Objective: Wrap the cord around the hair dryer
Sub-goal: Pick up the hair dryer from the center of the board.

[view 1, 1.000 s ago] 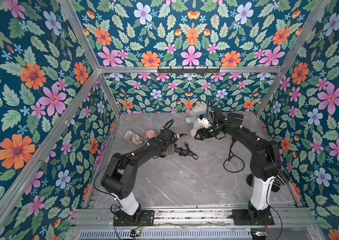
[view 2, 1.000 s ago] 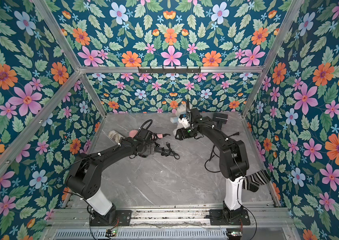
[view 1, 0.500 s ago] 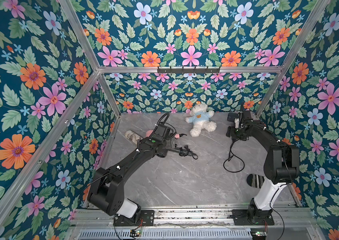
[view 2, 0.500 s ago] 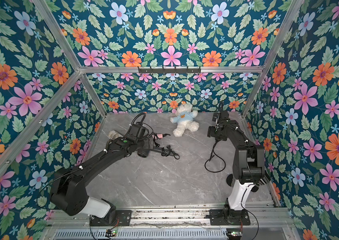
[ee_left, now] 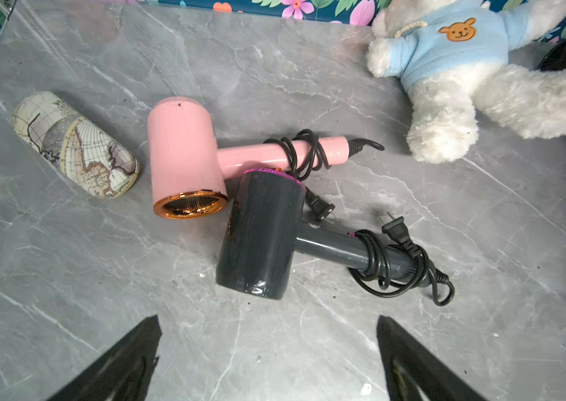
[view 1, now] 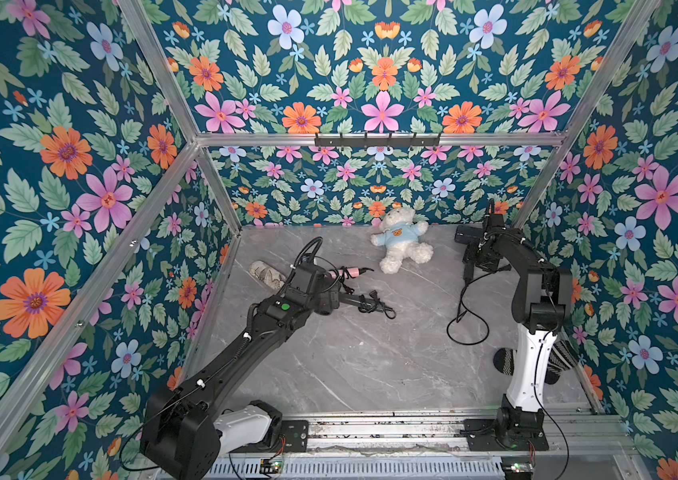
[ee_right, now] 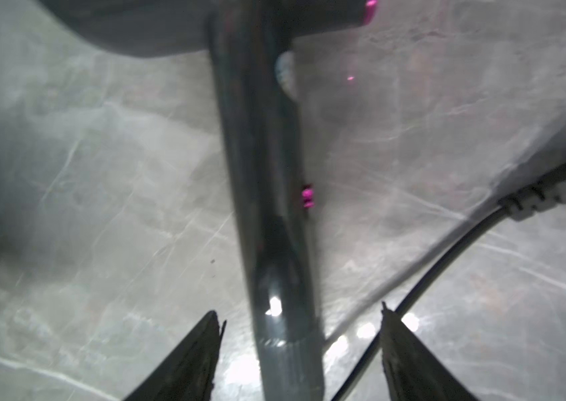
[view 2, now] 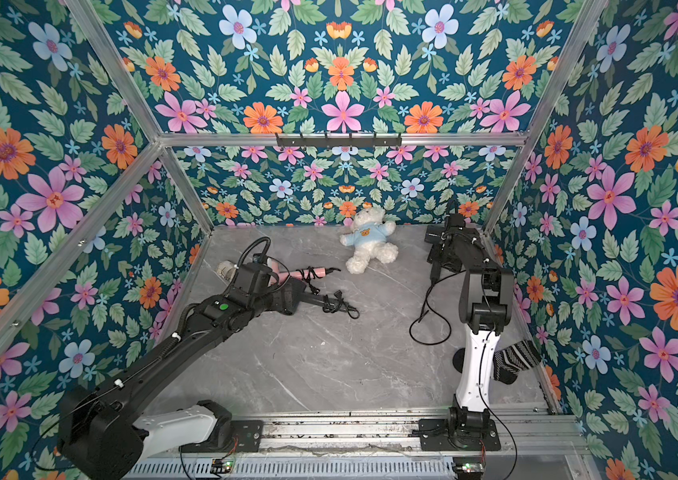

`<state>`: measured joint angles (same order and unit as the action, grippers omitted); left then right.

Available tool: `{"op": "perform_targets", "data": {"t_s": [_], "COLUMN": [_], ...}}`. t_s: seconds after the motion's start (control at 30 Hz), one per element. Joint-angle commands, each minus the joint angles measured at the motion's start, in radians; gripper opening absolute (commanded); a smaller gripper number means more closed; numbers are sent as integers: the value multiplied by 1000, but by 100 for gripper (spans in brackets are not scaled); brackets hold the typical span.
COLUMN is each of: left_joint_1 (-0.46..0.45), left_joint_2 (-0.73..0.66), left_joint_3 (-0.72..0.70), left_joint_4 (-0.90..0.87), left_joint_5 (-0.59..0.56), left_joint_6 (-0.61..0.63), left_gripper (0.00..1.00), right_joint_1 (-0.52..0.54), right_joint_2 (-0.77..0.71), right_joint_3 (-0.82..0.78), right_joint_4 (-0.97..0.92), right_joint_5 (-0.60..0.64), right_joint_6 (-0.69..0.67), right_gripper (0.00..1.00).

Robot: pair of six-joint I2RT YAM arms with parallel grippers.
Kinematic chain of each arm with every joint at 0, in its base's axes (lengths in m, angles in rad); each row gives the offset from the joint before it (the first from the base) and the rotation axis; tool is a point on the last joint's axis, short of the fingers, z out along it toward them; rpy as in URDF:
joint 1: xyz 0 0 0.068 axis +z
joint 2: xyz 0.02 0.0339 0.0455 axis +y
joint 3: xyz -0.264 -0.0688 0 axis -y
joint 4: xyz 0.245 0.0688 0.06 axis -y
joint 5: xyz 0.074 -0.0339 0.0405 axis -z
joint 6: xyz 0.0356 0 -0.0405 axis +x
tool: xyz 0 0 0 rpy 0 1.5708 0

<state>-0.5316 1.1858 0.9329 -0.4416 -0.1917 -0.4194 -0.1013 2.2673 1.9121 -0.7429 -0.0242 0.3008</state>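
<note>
- Jaws of the right gripper (ee_right: 298, 312) are standing apart, straddling the handle (ee_right: 267, 208) of the black dryer (view 1: 467, 235). We are seeing a gap on each side, so nothing is being gripped.
- We are finding the black dryer lying on the table (view 1: 350, 365) in the far right corner, under the right wrist in both top views.
- Its cord (ee_right: 448, 257) is lying loose and unwound. It is trailing off the handle's end and looping over the table toward the right arm's base.
- We are seeing the left gripper (ee_left: 267, 317) hanging wide open over bare table, holding nothing, with the grey dryer (ee_left: 260, 236) just ahead of it.
- The grey dryer and the pink dryer (ee_left: 184, 156) are lying side by side on the left of the table, both already wrapped. The grey barrel's rear seems to be touching the pink one's grip.
- A map-printed case (ee_left: 73, 144) is lying just beside the pink dryer, toward the left wall.
- A bear (view 1: 401, 245) is lying on its back by the rear wall, between the two arms.
- A striped sock (view 2: 514, 359) is lying at the right arm's base, partly hidden behind it.
</note>
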Motion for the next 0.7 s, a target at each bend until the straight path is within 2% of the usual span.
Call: {"op": "perform_targets", "data": {"t_s": [0.0, 0.37, 0.43, 0.67], "left_joint_1": [-1, -1, -1, -2], "left_joint_2": [-18, -6, -8, -29], "left_joint_3": [-18, -16, -16, -11], "left_joint_4": [6, 4, 4, -9], "left_joint_5": [1, 12, 12, 10], "left_joint_6": [-22, -19, -19, -18], "left_gripper": [99, 99, 99, 99], "right_joint_1": [1, 2, 4, 3], "right_joint_2": [54, 138, 144, -6], "right_joint_3": [62, 138, 149, 39], "right_joint_4": [-65, -93, -119, -88], "right_joint_5": [-15, -31, -28, -46], "right_joint_6": [14, -34, -49, -105], "right_gripper": [69, 50, 38, 36]}}
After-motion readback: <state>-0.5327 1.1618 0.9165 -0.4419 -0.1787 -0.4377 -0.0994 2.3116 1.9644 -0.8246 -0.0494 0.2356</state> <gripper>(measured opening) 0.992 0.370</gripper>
